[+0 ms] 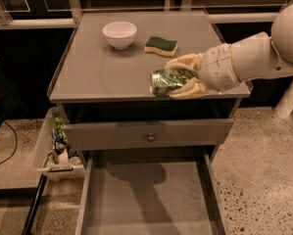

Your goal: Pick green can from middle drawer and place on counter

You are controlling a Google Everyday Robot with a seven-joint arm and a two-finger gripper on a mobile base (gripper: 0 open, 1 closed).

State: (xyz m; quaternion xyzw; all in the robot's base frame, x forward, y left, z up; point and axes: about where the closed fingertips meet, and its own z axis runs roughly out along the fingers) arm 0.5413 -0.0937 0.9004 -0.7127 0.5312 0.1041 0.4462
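The green can lies sideways in my gripper, its silvery end facing left. The pale fingers are shut on it above and below. The can hangs just above the front right part of the grey counter. The white arm reaches in from the right. The middle drawer stands pulled out below, its bare grey floor showing only the arm's shadow.
A white bowl and a green-and-yellow sponge sit at the back of the counter. A shut drawer front with a round knob is under the counter. A white bin of small items stands on the floor at the left.
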